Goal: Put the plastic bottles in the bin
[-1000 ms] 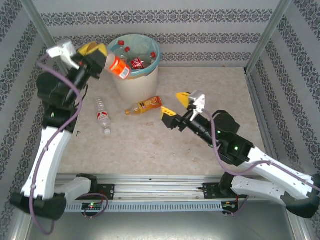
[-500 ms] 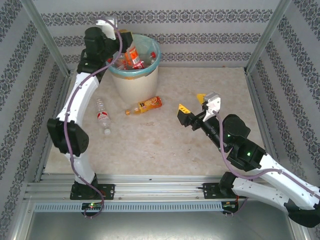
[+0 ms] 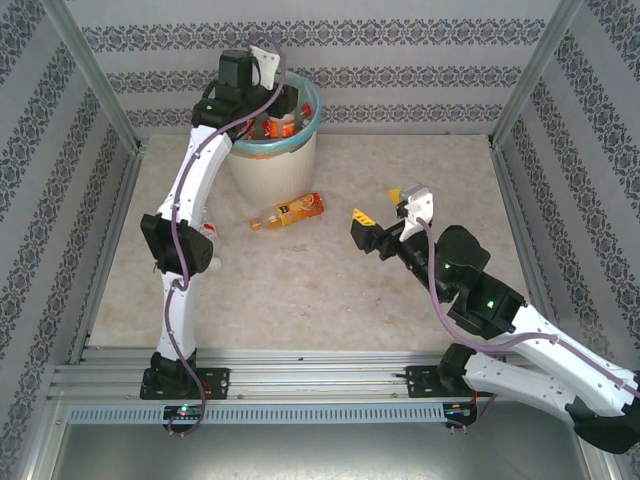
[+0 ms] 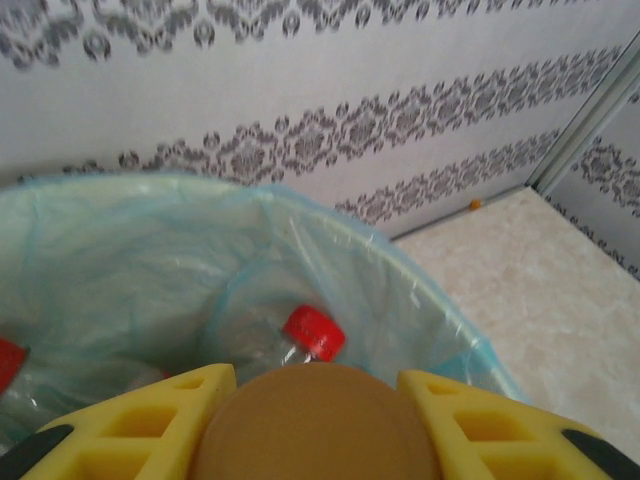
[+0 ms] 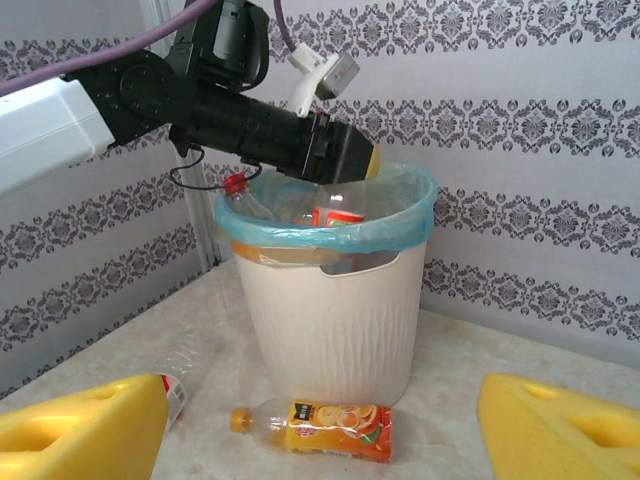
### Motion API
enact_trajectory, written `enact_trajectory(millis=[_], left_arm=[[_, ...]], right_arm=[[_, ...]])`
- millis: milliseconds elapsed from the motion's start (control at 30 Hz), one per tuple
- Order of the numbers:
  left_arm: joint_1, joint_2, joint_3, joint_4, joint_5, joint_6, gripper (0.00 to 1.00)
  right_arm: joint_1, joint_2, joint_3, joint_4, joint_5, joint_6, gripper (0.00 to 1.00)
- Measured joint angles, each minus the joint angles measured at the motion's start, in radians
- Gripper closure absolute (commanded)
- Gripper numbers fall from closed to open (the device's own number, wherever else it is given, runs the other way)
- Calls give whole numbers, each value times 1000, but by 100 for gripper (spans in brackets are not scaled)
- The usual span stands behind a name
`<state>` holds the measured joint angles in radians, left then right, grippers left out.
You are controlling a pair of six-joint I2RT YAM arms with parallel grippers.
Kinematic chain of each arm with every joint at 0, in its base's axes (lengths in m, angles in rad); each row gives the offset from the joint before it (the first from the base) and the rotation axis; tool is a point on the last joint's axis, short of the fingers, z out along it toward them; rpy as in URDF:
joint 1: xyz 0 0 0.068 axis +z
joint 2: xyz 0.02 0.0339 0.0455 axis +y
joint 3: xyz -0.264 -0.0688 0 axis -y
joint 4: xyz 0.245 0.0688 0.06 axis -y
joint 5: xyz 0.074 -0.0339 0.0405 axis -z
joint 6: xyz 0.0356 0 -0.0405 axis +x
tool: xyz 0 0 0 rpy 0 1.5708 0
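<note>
From above, the left arm reaches out over the bin [image 3: 270, 165], which stands at the far side of the tabletop [image 3: 330, 290]. The left tool [image 3: 280, 112] is above the bin's open mouth. A juice bottle [image 3: 290, 210] lies on the tabletop just in front of the bin. Its long axis runs roughly left to right, with the cap toward the left arm's side. The right tool [image 3: 380, 205] hovers near it on the right, released and empty. The right arm looks the nearer one for that bottle.

At the left wrist, the left tool [image 4: 315, 400] is clenched on a held bottle [image 4: 315, 430], seen end-on as a brown disc touching both yellow fingers [image 4: 140, 425]. Straight ahead and below is the bin's teal liner [image 4: 420, 290], with a red-capped bottle [image 4: 312, 335] already inside. Letting go should probably drop the held bottle into the bin.

At the right wrist, the fingers [image 5: 80, 430] stand wide apart with nothing between them. The juice bottle [image 5: 315, 430] lies dead ahead, crosswise to the tool's line of reach, at the foot of the bin [image 5: 340, 310]. A clear bottle [image 5: 176, 392] peeks out behind the left-hand finger. The left tool [image 5: 360, 165] is over the bin's rim.
</note>
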<state>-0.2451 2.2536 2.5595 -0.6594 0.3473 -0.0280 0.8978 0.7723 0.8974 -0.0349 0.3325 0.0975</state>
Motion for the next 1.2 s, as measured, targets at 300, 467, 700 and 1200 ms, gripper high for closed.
enact_trajectory(millis=[300,467,700,1200], left_arm=[[0,5,5,-18,5,-19,29],[0,5,5,-18,15,-44,49],[-3,30,11,-19,26,-80,78],[-4,100,15,-34,34,-112,82]], right_arm=[[-6,34,-3,0,-9,12,19],[-13,48,-4,-1,-19,31,19],[-13,47,-9,-1,-27,43,19],[-32,48,-24,-11,-34,64,19]])
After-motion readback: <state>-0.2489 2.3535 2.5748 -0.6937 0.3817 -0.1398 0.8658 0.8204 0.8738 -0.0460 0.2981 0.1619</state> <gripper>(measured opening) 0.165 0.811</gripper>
